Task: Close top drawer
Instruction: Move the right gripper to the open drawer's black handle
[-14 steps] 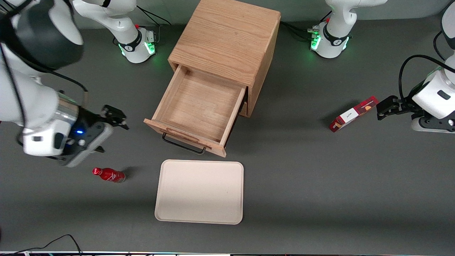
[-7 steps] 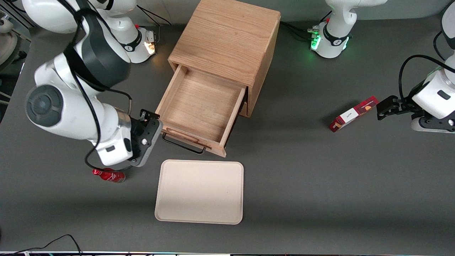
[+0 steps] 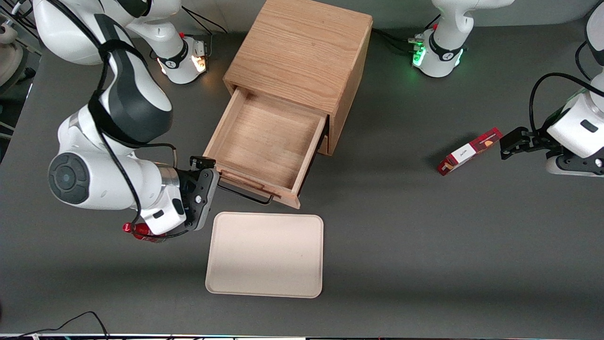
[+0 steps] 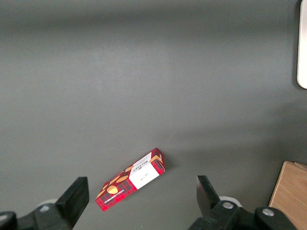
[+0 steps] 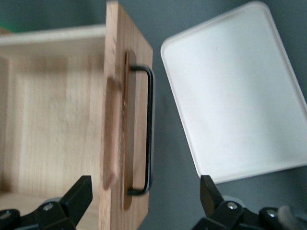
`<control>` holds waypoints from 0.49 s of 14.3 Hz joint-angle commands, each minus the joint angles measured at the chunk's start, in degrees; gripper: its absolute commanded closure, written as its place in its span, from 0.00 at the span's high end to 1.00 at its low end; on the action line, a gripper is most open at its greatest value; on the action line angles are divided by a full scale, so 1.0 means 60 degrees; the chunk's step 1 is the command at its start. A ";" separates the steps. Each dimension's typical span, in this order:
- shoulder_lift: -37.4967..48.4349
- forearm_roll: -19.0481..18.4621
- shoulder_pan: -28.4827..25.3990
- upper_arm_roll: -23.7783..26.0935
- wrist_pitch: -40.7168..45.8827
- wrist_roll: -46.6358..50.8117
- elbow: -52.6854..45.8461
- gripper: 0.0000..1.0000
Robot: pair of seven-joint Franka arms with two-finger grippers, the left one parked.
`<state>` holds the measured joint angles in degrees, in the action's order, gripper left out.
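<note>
Top drawer (image 3: 264, 141) pulled out; tool (image 3: 204, 172) at its front corner, handle (image 5: 146, 129) between spread fingers (image 5: 76, 196), gripping nothing. Tray (image 3: 265, 255) at drawer's 6 o'clock.

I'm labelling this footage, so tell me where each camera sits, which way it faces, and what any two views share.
Front view: high above the table, facing the robots; shows the cabinet, open top drawer, tray, and the working arm with its gripper beside the drawer's handle.
Right wrist view: on the working arm, looking past its open fingers at the drawer front.
Left wrist view: on the parked arm, looking down at a red snack box.
Shared: front and right wrist views both show drawer, handle and tray.
</note>
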<state>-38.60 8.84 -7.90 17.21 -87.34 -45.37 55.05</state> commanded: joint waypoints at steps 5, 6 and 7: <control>-0.1153 0.0709 0.0130 0.0135 -0.0340 -0.0348 -0.0254 1.00; -0.1299 0.0666 0.0101 0.0135 -0.0326 -0.0363 -0.0254 1.00; -0.1359 0.0637 0.0029 0.0120 -0.0325 -0.0392 -0.0240 1.00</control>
<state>-44.93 11.46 -7.59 17.43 -89.28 -46.22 55.10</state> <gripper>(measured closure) 0.000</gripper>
